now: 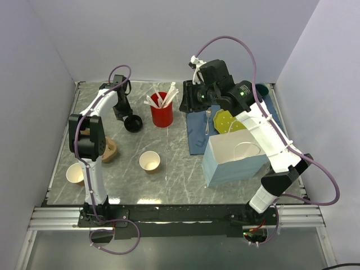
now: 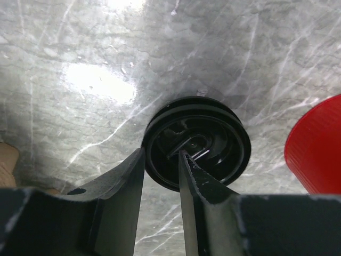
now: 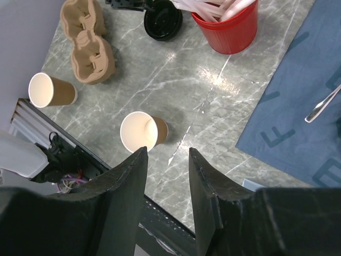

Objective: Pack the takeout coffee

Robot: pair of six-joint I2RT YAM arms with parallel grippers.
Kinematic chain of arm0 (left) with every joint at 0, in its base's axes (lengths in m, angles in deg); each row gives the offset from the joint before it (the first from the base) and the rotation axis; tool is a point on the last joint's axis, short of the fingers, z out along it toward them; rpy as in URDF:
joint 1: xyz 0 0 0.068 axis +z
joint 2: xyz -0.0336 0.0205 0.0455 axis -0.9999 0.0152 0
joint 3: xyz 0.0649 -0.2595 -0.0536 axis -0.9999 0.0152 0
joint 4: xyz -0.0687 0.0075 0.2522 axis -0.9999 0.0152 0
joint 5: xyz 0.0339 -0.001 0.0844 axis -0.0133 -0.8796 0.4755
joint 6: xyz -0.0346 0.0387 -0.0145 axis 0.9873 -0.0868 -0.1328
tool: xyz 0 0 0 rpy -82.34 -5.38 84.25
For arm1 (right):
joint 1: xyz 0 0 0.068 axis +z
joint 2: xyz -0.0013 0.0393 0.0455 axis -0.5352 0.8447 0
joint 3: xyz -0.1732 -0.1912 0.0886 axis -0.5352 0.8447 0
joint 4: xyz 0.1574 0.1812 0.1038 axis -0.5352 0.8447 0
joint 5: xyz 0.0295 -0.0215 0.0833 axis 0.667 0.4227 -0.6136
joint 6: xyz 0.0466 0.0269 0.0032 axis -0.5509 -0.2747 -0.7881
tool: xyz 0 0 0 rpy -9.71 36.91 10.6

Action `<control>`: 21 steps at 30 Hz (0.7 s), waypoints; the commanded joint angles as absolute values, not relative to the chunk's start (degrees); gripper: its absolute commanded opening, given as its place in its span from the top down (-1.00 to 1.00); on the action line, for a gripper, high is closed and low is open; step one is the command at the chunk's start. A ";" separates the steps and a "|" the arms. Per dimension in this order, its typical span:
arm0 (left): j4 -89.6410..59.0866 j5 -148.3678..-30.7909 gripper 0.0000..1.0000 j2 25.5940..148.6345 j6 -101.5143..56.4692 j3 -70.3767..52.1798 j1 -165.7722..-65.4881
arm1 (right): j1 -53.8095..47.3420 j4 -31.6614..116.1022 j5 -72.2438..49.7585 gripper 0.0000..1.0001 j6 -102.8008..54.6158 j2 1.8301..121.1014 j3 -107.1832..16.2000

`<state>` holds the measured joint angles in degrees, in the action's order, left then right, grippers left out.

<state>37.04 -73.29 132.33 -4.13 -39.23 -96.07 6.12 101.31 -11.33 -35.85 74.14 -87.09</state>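
**Top external view.** The black lid [image 1: 133, 124] of the takeout coffee lies on the grey marbled worktop [image 1: 180, 183], towards the far left and just left of the red cup [image 1: 161, 115] of white utensils [image 1: 160, 97]. Only the lid's black plastic shows. The left arm [image 1: 101, 107] reaches over to it. Nearer the bases are a cardboard cup carrier [image 1: 109, 151] and two lidless paper cups, one mid-worktop [image 1: 149, 162] and one at the left edge [image 1: 75, 174]. On the right, a blue mat [image 1: 197, 138] carries a fork [image 1: 207, 121]. An open pale-blue paper bag [image 1: 233, 163] stands at the mat's near end. The right arm [image 1: 264, 132] is raised over the mat.

**Left wrist view.** The left jaws straddle the near rim of the black lid [image 2: 213, 141]. One finger [image 2: 122, 181] sits against the outside of the rim and the other [image 2: 197, 184] is inside it. Whether they actually pinch the rim, I cannot tell. The red cup [image 2: 317, 146] is just to the right.

**Right wrist view.** The right jaws are spread with nothing between the fingers [image 3: 130, 176], high above the worktop. Below them is the mid-worktop paper cup [image 3: 139, 132]. The black lid [image 3: 162, 21] is at the top of this view, beside the red cup [image 3: 229, 29].
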 commanded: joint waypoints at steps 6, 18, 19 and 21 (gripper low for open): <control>36.40 -69.19 0.26 132.56 -6.77 -38.80 -95.46 | 6.57 101.30 -10.46 0.11 -35.73 72.85 -89.48; 35.52 -72.09 0.35 134.40 -6.94 -38.00 -95.11 | 7.01 101.13 -10.46 0.11 -36.26 73.90 -90.09; 35.52 -72.18 0.36 134.40 -7.03 -37.83 -94.93 | 7.01 101.04 -10.46 0.11 -36.35 73.90 -90.09; 35.08 -72.09 0.38 134.49 -6.94 -37.48 -94.93 | 6.93 101.04 -10.46 0.11 -36.35 74.16 -90.35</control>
